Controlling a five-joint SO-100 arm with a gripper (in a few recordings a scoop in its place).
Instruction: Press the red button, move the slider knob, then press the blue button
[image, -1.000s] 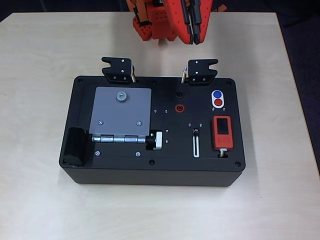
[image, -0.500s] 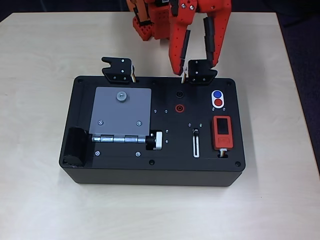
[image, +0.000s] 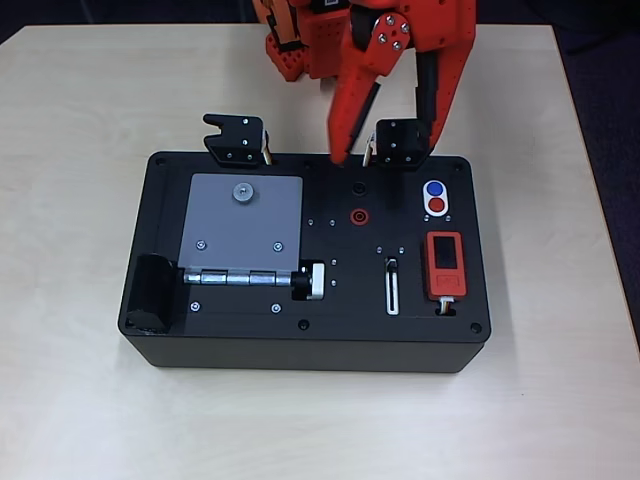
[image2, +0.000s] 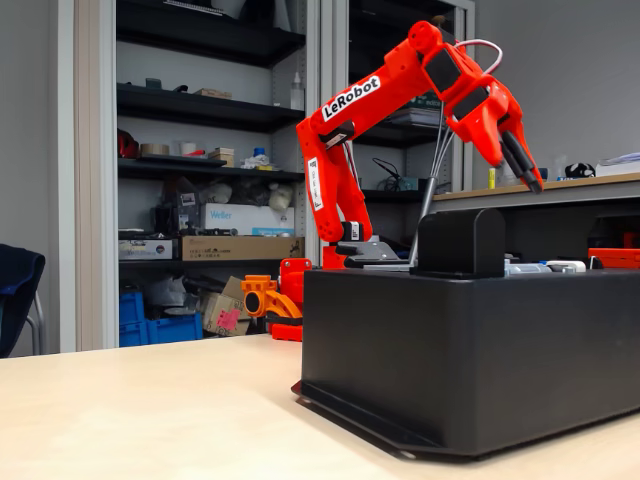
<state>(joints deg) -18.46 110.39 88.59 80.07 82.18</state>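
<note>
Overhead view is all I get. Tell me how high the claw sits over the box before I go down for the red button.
Observer: In the fixed view the claw hangs in open air, well clear of the black box. Its tips show above the top of the upright bracket.
Operator: Now give me its tilt.
Observer: The fingers slope down and to the right in that view, not straight down.
</note>
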